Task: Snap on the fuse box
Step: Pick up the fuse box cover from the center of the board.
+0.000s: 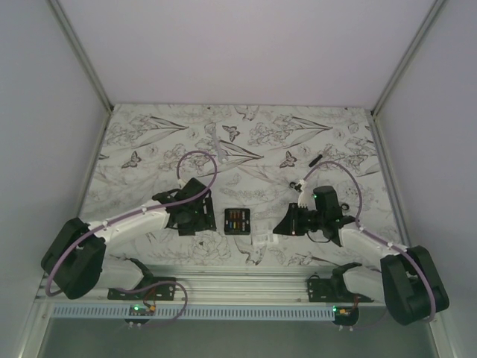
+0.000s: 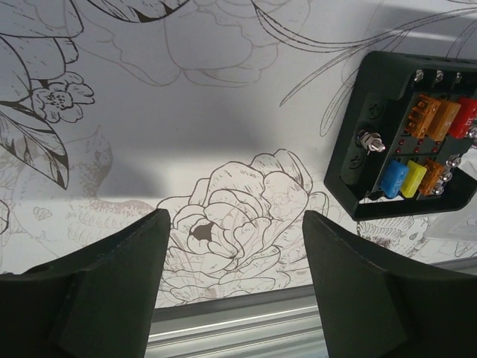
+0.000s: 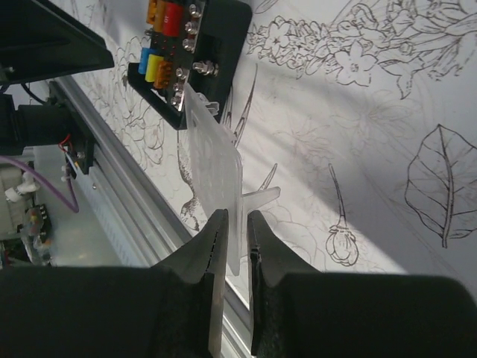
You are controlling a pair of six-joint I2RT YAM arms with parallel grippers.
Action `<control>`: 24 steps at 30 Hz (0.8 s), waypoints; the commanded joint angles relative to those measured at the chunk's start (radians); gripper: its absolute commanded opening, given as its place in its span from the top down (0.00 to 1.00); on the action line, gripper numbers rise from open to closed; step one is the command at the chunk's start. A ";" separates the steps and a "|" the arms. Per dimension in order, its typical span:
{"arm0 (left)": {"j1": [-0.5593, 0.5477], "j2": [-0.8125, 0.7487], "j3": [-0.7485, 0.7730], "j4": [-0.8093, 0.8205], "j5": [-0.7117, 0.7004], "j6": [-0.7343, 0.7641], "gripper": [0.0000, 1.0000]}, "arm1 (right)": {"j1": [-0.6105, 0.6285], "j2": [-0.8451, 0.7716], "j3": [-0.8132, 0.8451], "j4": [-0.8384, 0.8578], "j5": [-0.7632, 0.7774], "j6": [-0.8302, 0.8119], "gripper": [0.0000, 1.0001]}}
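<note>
The right gripper (image 3: 237, 220) is pinched narrow on the edge of a clear plastic cover (image 3: 212, 149). The cover's other end rests against the rim of the fuse box (image 3: 223, 37).

The box lies flat on the counter (image 1: 164, 134) with its open face up, showing orange, red, yellow and blue fuses. It looks nearly square, so its long axis is hard to tell. It sits near the counter's near edge, about midway between the side edges and between the two grippers.

The left gripper (image 2: 236, 224) hangs wide open and empty over the floral surface, with the fuse box just beyond its right finger.
</note>
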 commanded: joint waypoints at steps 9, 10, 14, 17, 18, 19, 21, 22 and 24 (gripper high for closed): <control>0.057 -0.036 -0.021 -0.008 0.011 -0.001 0.11 | -0.008 -0.131 0.084 -0.082 -0.062 0.044 1.00; 0.063 -0.036 -0.022 -0.007 0.014 -0.001 0.10 | -0.008 -0.138 0.093 -0.082 -0.069 0.057 1.00; 0.084 -0.089 -0.034 -0.006 0.017 0.000 0.04 | -0.008 -0.161 0.112 -0.020 -0.103 0.147 1.00; 0.098 -0.115 -0.044 -0.006 0.019 0.000 0.00 | -0.003 -0.173 0.138 -0.011 -0.100 0.180 1.00; 0.102 -0.124 -0.047 -0.006 0.018 0.000 0.00 | -0.001 -0.177 0.142 0.006 -0.099 0.196 1.00; 0.106 -0.133 -0.051 -0.005 0.019 0.000 0.00 | 0.002 -0.176 0.139 0.041 -0.102 0.222 1.00; 0.111 -0.147 -0.052 -0.004 0.018 0.000 0.00 | 0.021 -0.159 0.122 0.133 -0.104 0.290 1.00; 0.113 -0.151 -0.052 -0.004 0.019 0.000 0.00 | 0.036 -0.141 0.114 0.185 -0.102 0.323 1.00; 0.114 -0.159 -0.050 -0.002 0.026 -0.001 0.00 | 0.074 -0.096 0.106 0.269 -0.082 0.375 1.00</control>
